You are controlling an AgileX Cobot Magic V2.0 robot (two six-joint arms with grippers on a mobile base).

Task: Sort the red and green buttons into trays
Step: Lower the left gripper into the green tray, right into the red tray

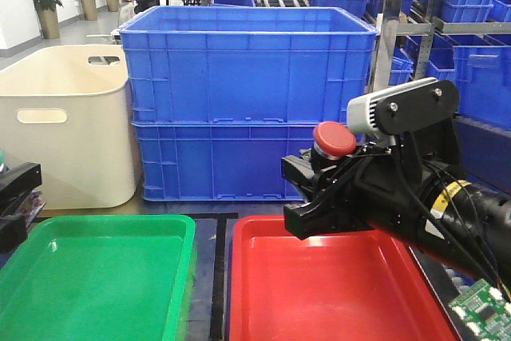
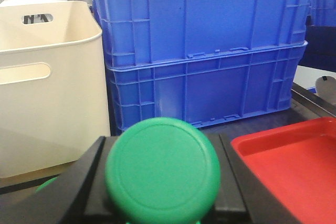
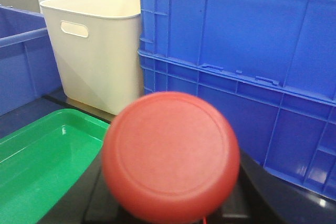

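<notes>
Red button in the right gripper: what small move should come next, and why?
Probably lower the right gripper toward the red tray floor before releasing. It holds the red button, cap up, raised above the tray's far edge. The tray below looks bare, and a drop from this height might bounce.

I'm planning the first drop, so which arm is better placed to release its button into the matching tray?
Right, probably. The right hand holds the red button above the far rim of the red tray. The left hand holds the green button but sits off the left edge of the green tray.
</notes>
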